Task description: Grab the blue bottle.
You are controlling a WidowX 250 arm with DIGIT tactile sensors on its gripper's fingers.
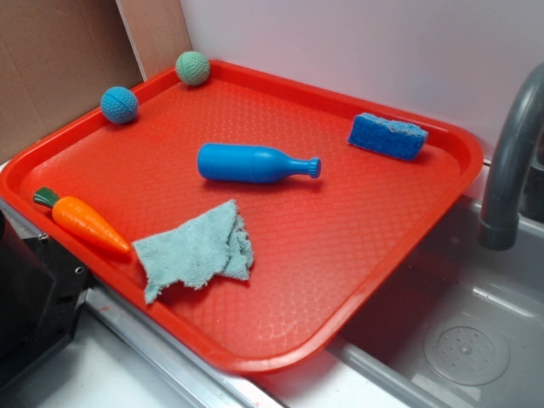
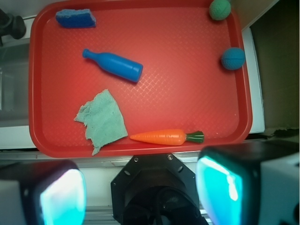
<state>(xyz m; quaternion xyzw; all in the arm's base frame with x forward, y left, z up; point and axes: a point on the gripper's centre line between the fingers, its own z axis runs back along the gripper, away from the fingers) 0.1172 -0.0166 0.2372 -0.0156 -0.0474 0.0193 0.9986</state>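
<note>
The blue bottle [image 1: 252,163] is seen lying on its side near the middle of the red tray [image 1: 357,255], neck and flared rim turned to the right in the exterior view. Nothing touches it. In the wrist view the bottle [image 2: 114,65] lies slantwise in the far left part of the tray [image 2: 187,93], neck toward the far left.

Just near of the bottle, a crumpled pale green cloth [image 1: 197,248] is spread flat on the tray, apart from the bottle. To its left an orange toy carrot [image 1: 83,223] with a green top is laid along the near left rim, its tip just beside the cloth. A blue rectangular sponge [image 1: 388,135] is set at the far right of the tray, well apart from the bottle. Two knitted balls are noted at the far left corner: a blue ball [image 1: 119,104] and, beyond it, a green ball [image 1: 193,68].

The hand [image 2: 140,187] is seen only in the wrist view, at the bottom edge. Its two fingers [image 2: 220,187] are spread wide, one at each side of the frame, with pale blue-green pads facing inward. Nothing is held between them and nothing is touched. The hand is placed outside the tray's carrot-side rim, well apart from the bottle.

A grey sink basin [image 1: 476,340] and a dark faucet [image 1: 510,161] are noted to the right of the tray.
</note>
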